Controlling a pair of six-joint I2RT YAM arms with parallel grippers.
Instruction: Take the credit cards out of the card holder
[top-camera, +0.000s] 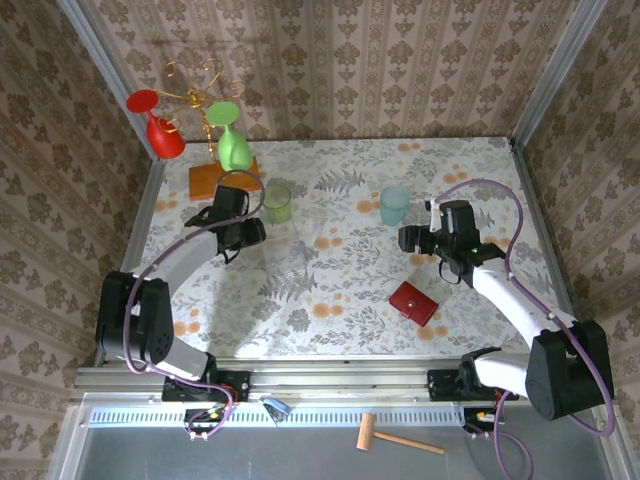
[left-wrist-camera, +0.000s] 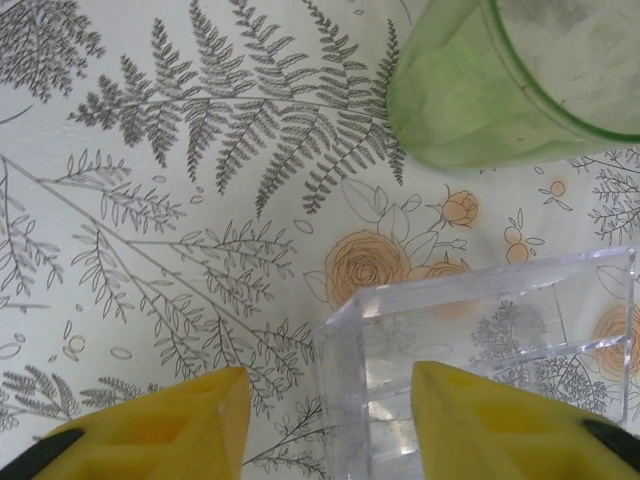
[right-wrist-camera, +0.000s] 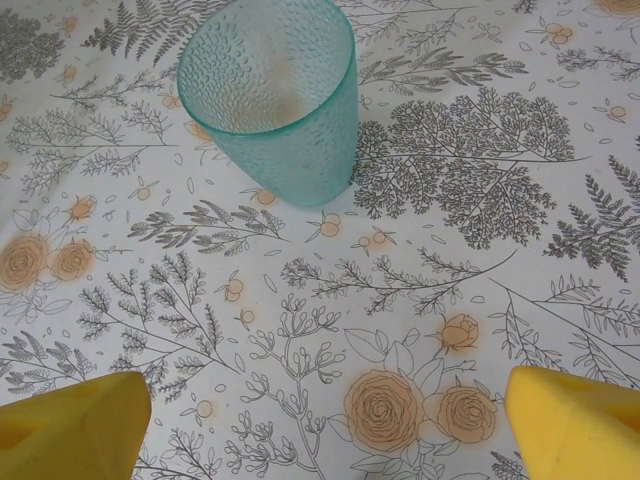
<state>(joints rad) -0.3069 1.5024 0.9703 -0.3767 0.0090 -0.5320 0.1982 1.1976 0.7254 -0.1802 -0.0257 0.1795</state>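
Misdirection as the main hazard: left gripper (left-wrist-camera: 330, 378) set astride one wall of the clear box (left-wrist-camera: 490, 310), left of the table's (top-camera: 330, 330) middle, jaws apart with a gap either side of that wall, grasping nothing. Closing there likely to pinch the thin plastic off-centre, tilting or skidding the box into the green cup (left-wrist-camera: 470, 90) just beyond it towards the far edge. Right gripper (right-wrist-camera: 328, 388) spread wide and empty, hanging over bare patterned surface short of the teal cup (right-wrist-camera: 275, 95); a careless swing liable to topple that. Card holder (top-camera: 414, 303) folded shut, lying flat towards the near right corner, apart from both grippers, credit cards judged to be tucked inside. Smooth-looking cover apt to slide under a one-sided grab; pulling it open without a second hold prone to dragging the whole holder along, cards staying jammed in their pockets.
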